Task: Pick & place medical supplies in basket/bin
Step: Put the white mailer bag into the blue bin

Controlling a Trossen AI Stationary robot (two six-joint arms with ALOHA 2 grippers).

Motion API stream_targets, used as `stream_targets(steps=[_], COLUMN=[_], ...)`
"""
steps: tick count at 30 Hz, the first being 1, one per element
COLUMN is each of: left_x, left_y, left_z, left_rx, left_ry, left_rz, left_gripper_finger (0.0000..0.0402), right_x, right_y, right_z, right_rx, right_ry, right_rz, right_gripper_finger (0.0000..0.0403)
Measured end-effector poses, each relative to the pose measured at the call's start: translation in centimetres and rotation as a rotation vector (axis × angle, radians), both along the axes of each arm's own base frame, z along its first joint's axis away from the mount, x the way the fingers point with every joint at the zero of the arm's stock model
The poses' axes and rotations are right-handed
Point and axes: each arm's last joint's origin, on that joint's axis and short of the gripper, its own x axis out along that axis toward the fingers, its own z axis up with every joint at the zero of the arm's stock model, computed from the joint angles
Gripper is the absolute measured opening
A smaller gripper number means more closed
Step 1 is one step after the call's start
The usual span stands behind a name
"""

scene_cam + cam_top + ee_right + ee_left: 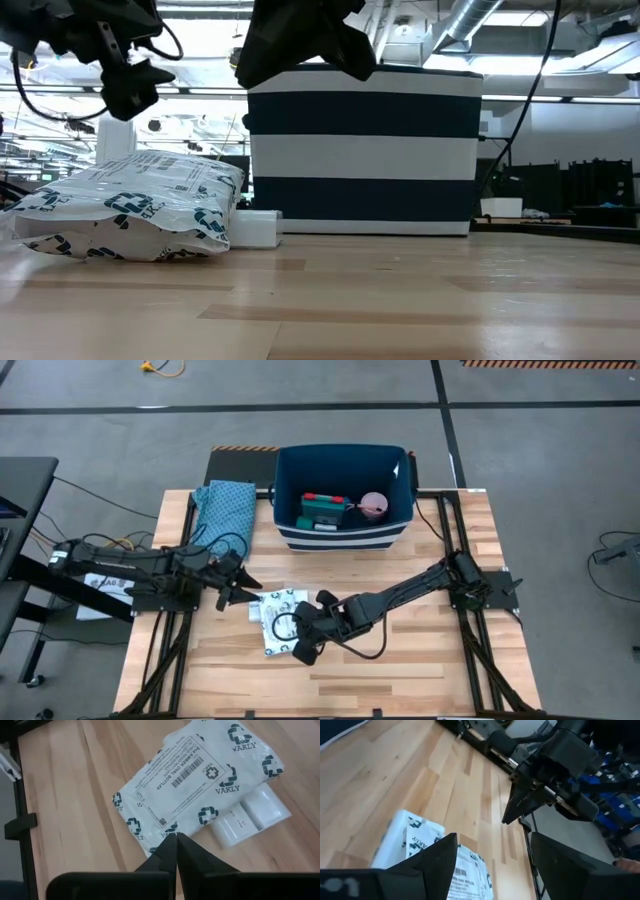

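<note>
Looking at packet: your white packet (200, 780) is a crinkled plastic mailer printed with teal cross logos, the word VAKLY and a barcode label; it lies flat on the table (420, 660), at about 6 o'clock from the bin.
Beside it: two small white tubes (250, 817) lie side by side, touching the packet's edge and partly tucked under it.
Bin: the dark navy bin (343, 495) with white stripes stands at the table's 12 o'clock edge.
Bin contents: you can see a teal-and-red box (322, 511) and, at its 3 o'clock, a pink round roll (373, 506).
Cloth: a teal patterned cloth (224, 508) lies at the bin's 9 o'clock.
Right tool (176, 842): fingers pressed together, tips over the packet's near edge; they do not pinch it.
Left tool (492, 857): fingers apart, hovering at the packet's 9 o'clock end.
</note>
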Motion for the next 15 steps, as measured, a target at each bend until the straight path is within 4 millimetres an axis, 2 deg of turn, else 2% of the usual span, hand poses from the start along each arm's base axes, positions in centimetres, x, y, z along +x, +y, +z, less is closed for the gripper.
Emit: stream_targets(steps=[7, 11, 15], left_x=[1.4, 3.1, 4.2], left_y=[0.6, 0.7, 1.1], left_z=[2.2, 2.5, 1.8], left_rx=[0.138, 0.23, 0.332], left_ry=[0.171, 0.324, 0.485], left_rz=[-0.027, -0.071, -0.112], left_gripper_finger=[0.0265, 0.0283, 0.03], right_x=[0.0, -0.1, -0.2], right_y=[-0.1, 0.0, 0.3], right_z=[0.0, 0.0, 0.0], right_rx=[-0.007, -0.009, -0.018], right_ry=[0.001, 0.008, 0.009], right_rz=[0.007, 0.008, 0.03], right_gripper_finger=[0.0001, 0.0001, 0.0001])
